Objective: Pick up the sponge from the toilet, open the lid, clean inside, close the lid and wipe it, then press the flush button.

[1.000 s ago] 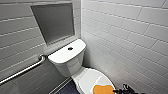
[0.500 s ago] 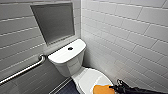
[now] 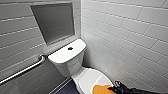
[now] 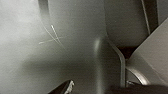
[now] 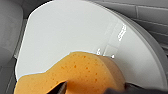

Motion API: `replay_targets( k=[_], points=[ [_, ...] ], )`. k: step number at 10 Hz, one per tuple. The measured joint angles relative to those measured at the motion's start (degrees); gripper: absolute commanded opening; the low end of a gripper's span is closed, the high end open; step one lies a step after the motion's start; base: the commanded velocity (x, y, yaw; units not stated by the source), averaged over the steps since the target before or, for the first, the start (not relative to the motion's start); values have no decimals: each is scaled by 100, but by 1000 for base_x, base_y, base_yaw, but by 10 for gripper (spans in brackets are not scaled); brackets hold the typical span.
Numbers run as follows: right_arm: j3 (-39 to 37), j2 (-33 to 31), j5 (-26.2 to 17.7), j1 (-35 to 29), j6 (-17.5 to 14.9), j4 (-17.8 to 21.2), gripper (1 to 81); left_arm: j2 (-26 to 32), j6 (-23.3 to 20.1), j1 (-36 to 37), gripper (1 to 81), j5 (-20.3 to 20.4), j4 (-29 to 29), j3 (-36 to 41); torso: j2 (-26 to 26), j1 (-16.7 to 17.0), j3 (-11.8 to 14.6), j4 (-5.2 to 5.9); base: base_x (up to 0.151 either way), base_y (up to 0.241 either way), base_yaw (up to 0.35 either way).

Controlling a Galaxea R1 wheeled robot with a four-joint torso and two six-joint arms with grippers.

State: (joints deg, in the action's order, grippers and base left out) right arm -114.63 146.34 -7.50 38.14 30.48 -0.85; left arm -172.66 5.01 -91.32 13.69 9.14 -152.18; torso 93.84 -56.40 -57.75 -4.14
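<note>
Sponge (image 5: 75, 72) about where it was on closed lid (image 5: 75, 32) a second ago, right gripper (image 3: 115, 88) moved in to it. Jaws pinching sponge, bulk poking out ahead, pressed flat on lid, so probably just grasping it to pick it up. Flush button (image 3: 70, 48) well beyond jaws. Left gripper (image 4: 100, 90): can't tell.

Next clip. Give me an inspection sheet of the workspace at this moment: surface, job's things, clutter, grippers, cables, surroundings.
surface: lid down, glossy white, with the sponge on it.
job's things: sponge orange, on the lid's front part; toilet white; flush button in the middle of the tank top.
clutter: nothing seen.
grippers: right gripper at the sponge; it is gripping it.
cables: nothing seen.
surroundings: tiled walls; niche above the tank; grab bar beside the toilet; dark floor.
</note>
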Motion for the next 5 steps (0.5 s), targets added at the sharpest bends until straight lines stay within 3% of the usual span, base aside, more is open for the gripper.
replay_targets(
  k=[5],
  points=[
    [-855,728,166,79,0,-204,811,44,2,-2,811,0,-2,-2,2,0,2,0,0,0,0]
  ],
)
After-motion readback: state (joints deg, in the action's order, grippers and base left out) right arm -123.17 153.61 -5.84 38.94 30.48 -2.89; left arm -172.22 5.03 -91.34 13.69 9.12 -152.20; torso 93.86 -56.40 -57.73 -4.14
